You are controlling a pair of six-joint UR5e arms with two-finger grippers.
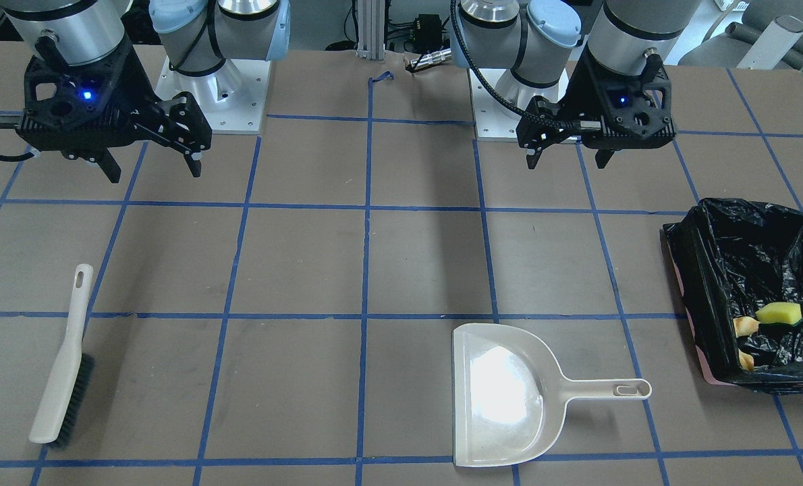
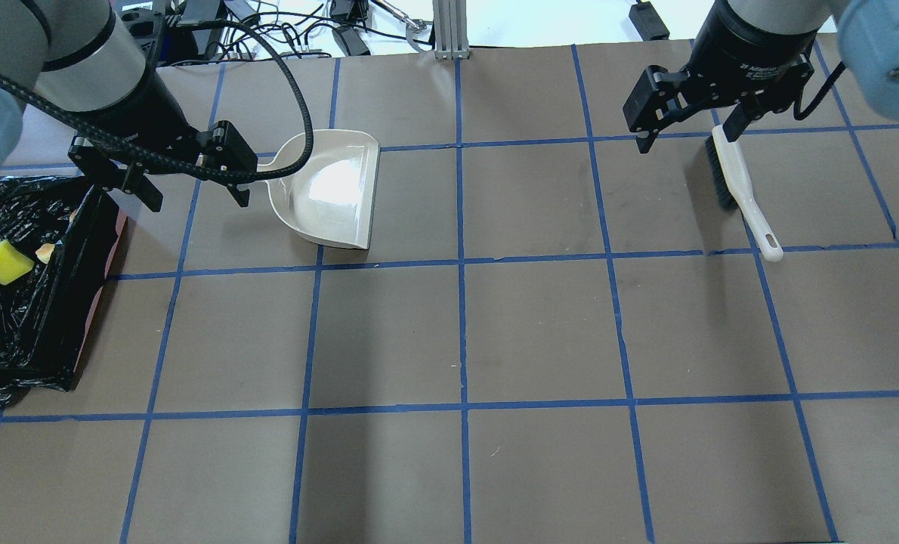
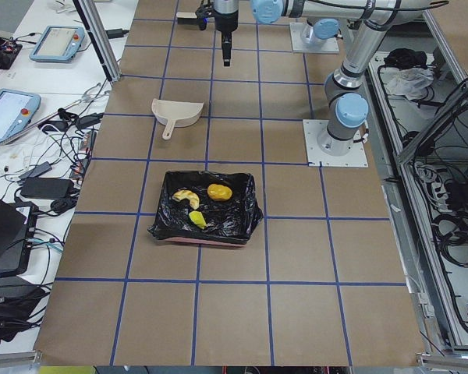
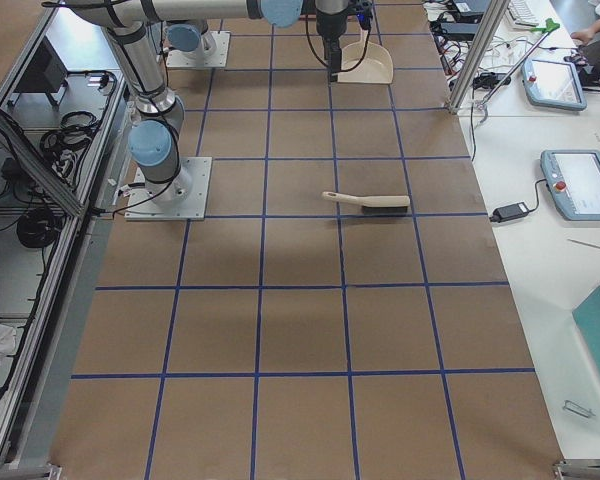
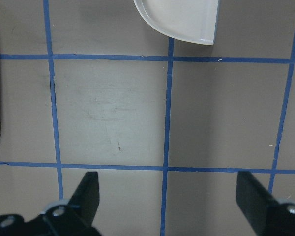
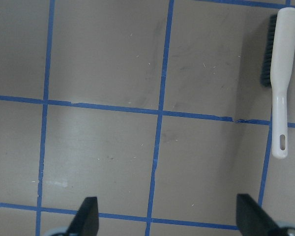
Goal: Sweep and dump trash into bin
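well, the bin (image 1: 702, 283) sits at the end of the table (image 1: 307, 263) on the robot's left. inside it, on the black bag, lie the yellow sponge (image 1: 779, 313), the tan pastry piece (image 1: 745, 326) just beside it, and the golden-brown lump (image 3: 219, 192). the left gripper (image 1: 569, 160) hangs above the table, jaws spread wide, holding nothing. the right gripper (image 1: 155, 172) hangs the same way, wide and holding nothing. the dustpan (image 1: 503, 398) lies flat near the bin, and the brush (image 1: 64, 364) lies well apart towards the other end.
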